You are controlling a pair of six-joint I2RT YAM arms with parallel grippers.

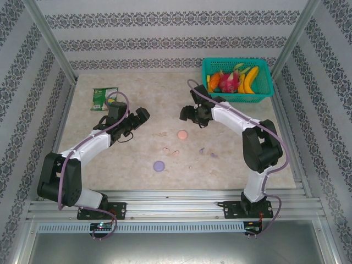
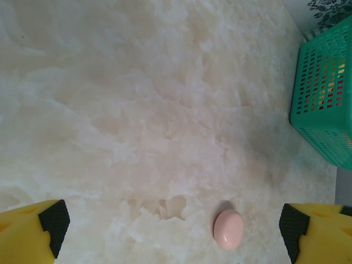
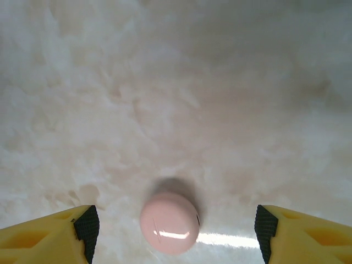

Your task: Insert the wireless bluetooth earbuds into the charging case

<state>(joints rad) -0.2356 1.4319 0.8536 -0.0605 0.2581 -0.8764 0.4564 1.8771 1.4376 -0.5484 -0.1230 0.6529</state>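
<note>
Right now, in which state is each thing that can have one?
Left fingers, open, holding nothing.
Right fingers, open, holding nothing.
Pink charging case, shut.
Purple charging case, shut.
Earbuds, loose, outside both cases.
Green basket, holding fruit.

1. The basket (image 1: 242, 100) stands in the far right corner of the table (image 1: 126, 154), with fruit (image 1: 236, 81) in it.
2. A packet (image 1: 104, 98) lies flat at the far left, well apart from the basket.
3. The middle case (image 1: 182, 134) lies near the table's centre. The near case (image 1: 159, 165) lies closer to the arm bases and to its left, apart from it.
4. Two earbuds (image 1: 171, 150) lie close together between the cases. Two further earbuds (image 1: 213, 155) lie to their right.
5. The left gripper (image 1: 144, 116) hangs behind and left of the middle case, and the right gripper (image 1: 184, 114) hangs just behind it. The two face each other, apart.
6. From the right wrist, the middle case (image 3: 169, 222) lies on the table between the spread fingers (image 3: 87, 225), touching neither.
</note>
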